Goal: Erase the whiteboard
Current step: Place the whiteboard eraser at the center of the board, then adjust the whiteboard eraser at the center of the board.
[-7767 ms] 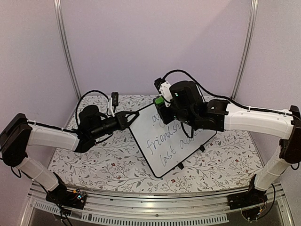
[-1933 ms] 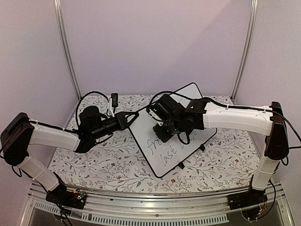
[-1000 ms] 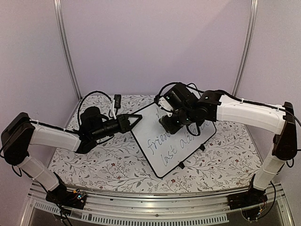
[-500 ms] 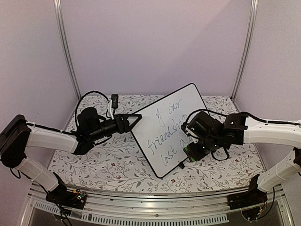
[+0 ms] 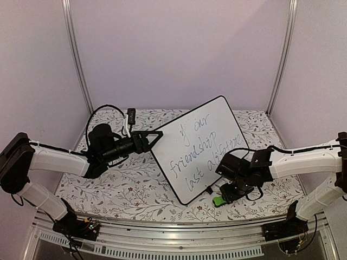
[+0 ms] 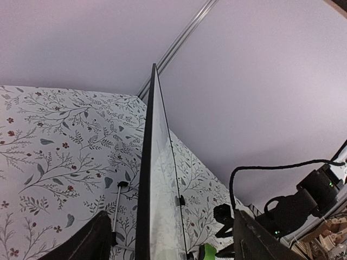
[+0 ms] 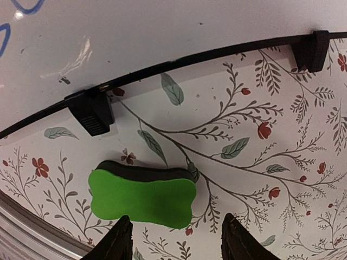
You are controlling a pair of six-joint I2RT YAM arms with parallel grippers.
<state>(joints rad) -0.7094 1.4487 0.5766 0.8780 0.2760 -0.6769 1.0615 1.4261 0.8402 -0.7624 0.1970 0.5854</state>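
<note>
The floral tabletop [image 5: 124, 189] shows bare surface left of the whiteboard and along its near side. The whiteboard [image 5: 198, 146] sits mid-tabletop, turned at an angle, with dark handwriting across its face. Its lower right edge rests on black clip feet [image 7: 92, 111] and its far corner is raised toward the back wall. What props it up cannot be made out.

The left hand [image 6: 172, 216] is at the whiteboard's left edge. Its fingers [image 6: 87, 244] are spread, and the thin black rim runs between them, apart from both. That view shows the whiteboard edge-on, so no writing can be read, and its bottom is cut off.

The right hand [image 7: 178, 222] hovers just off the whiteboard's lower edge, fingers spread and gripping nothing. A green eraser [image 7: 143, 200] lies flat on the tabletop beneath it, near one foot. From above, the wrist hides these fingers.
</note>
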